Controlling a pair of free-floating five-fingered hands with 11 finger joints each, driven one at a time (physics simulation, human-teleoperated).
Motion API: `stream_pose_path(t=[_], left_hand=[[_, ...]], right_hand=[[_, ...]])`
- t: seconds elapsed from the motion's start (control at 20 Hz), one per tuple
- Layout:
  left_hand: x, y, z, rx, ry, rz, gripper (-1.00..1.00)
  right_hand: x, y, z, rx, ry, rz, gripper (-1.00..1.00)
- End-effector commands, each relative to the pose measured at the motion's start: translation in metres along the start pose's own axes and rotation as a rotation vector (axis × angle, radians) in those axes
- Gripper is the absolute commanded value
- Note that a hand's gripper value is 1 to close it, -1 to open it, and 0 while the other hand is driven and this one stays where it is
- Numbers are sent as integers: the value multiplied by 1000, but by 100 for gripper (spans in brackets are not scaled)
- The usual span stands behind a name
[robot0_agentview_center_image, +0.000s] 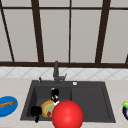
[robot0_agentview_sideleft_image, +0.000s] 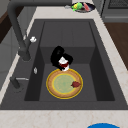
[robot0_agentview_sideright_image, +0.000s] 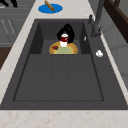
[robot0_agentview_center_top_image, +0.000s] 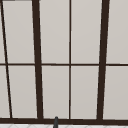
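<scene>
Gripping a small red-and-white cup (robot0_agentview_sideleft_image: 63, 63) in curled fingers (robot0_agentview_sideleft_image: 57, 55), right hand (robot0_agentview_center_image: 54, 94) just above the yellow plate (robot0_agentview_sideleft_image: 64, 83).

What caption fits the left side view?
A hand holds a small red-and-white object above the plate in the sink.

A blue plate (robot0_agentview_center_image: 7, 106) with bread sits left of the sink (robot0_agentview_center_image: 90, 100); a faucet (robot0_agentview_center_image: 56, 71) stands behind.
</scene>
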Motion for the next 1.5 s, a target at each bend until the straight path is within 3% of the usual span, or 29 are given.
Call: stream_pose_path(t=[0.0,0.25,0.85,1.1,1.15,1.2,1.3,1.45], left_hand=[[0,0,0,0,0,0,0],[0,0,0,0,0,0,0],[0,0,0,0,0,0,0],[0,0,0,0,0,0,0],[0,0,0,0,0,0,0],[0,0,0,0,0,0,0],[0,0,0,0,0,0,0],[0,0,0,0,0,0,0]], right_hand=[[-9,-13,21,-28,3,3,100],[-23,-20,55,-108,-9,-3,100],[-62,-61,129,-140,0,-23,100],[-68,-64,134,-146,63,-61,100],[-71,-60,137,-145,60,-49,100],[-64,-63,133,-86,31,-2,100],[-70,-62,134,-113,28,21,100],[-86,-58,144,-151,37,-26,100]])
